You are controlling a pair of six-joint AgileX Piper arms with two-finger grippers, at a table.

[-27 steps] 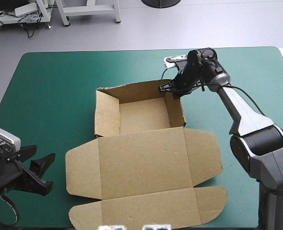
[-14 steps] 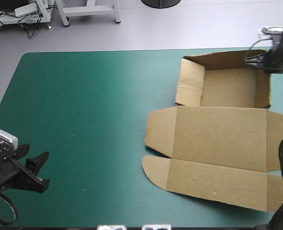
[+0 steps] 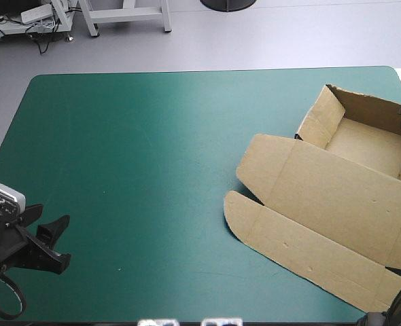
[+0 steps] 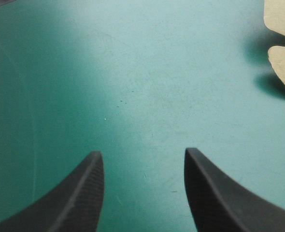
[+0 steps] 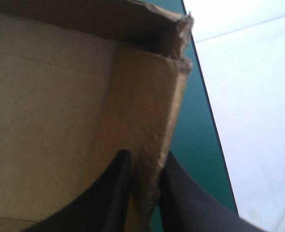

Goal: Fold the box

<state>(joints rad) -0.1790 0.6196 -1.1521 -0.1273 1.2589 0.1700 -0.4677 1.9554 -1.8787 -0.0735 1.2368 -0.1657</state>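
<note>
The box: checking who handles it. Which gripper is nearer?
Right. The right gripper is opening around a wall of the box; the left gripper is open over the table, well away.

The box point(image 3: 323, 197) now lies askew at the table's point(image 3: 139, 156) right edge, dragged there from the middle. The right gripper point(image 5: 147, 157), opening around its wall, has almost left the high view.

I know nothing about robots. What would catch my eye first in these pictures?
The brown box, an open tray with its lid flat, lies at the right edge of the table. The right gripper is opening around one raised wall of it near a corner. The left gripper stands open over bare table at the near left corner.
</note>
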